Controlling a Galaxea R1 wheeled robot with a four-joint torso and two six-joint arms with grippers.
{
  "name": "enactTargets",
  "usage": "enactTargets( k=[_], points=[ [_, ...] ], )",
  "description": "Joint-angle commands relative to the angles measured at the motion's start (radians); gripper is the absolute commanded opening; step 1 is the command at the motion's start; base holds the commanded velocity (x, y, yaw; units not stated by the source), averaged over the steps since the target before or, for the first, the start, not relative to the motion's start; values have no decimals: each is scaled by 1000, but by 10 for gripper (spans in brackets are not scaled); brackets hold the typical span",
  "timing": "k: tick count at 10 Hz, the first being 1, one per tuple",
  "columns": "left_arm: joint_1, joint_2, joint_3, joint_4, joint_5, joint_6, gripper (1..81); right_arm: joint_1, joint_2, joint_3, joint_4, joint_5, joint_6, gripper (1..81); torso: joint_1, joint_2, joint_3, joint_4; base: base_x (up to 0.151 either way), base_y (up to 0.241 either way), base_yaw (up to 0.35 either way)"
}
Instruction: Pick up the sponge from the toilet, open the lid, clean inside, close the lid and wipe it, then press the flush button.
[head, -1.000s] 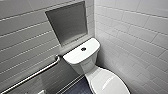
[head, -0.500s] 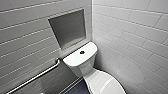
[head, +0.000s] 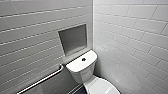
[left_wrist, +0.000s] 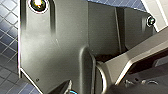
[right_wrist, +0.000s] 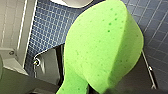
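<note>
- The sponge (right_wrist: 100, 47) is in the right gripper (right_wrist: 85, 88), pinched at its narrow end so that the green pad bends and bulges out above the grip.
- In the right wrist view the sponge hangs over the blue small-tiled floor (right_wrist: 50, 27), clear of the toilet; a curved white edge shows beyond it.
- Its pitted face is bright green all over, with a rounded rim.
- The toilet (head: 85, 72) stands in the corner of the room, low in the head view, with its tank against the left wall.
- The lid (head: 101, 86) lies down over the bowl, white and glossy; its front part is cut off by the picture's edge.
- The flush button (head: 83, 59) sits dark and round at the middle of the tank top.
- Whether the left gripper (left_wrist: 75, 90) is spread or pressed together cannot be told: the robot's dark plate and jointed bar cover most of the left wrist view, with the same blue floor beside them.
- A square metal panel is on the left wall just above the tank.
- A metal bar (head: 42, 80) runs at a slant along that wall, its upper end fixed near the tank.
- Both walls (head: 130, 37) are clad in long white tiles laid in rows and meet just behind the tank.
</note>
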Motion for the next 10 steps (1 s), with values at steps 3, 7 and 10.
enactTargets(
  k=[3, 7, 10],
  points=[
    [-29, 39, -101, -9, 71, -1, 811, 10, 64, -109, -66, -154, -4, 10, -97, 149, 20, 0, 0, 0, 0],
    [-29, 81, -167, -11, 72, -4, 811, 10, 107, -156, -87, -175, -4, 10, -191, 294, 102, 0, 0, 0, 0],
    [-29, 82, -167, -9, 72, -2, 811, 7, 116, -169, -87, -175, -4, 10, -253, 390, 195, 0, 0, 0, 0]
  ],
)
